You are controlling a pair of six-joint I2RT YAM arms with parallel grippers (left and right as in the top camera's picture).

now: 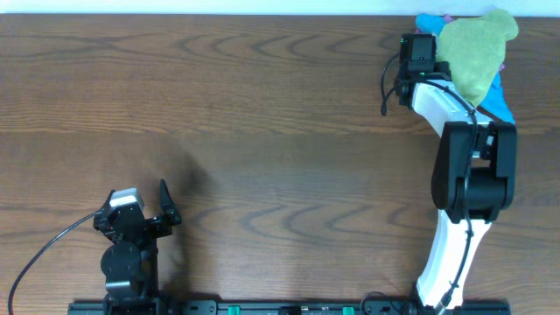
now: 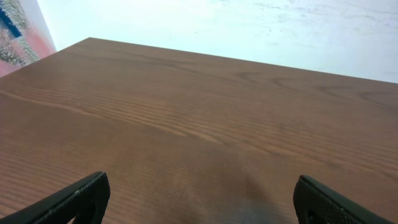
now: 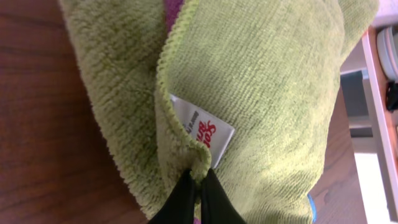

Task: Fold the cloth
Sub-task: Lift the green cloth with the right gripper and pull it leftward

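Note:
The lime-green cloth is bunched at the table's far right, beside the right arm's wrist. In the right wrist view the cloth fills the frame, with its white tag at a hemmed edge. My right gripper is shut on that edge just beside the tag. My left gripper rests at the near left, open and empty; its fingers frame bare table in the left wrist view.
A bright blue cloth lies under the green one at the far right edge. A strip of purple cloth shows under the green fold. The wooden table stretches between the arms.

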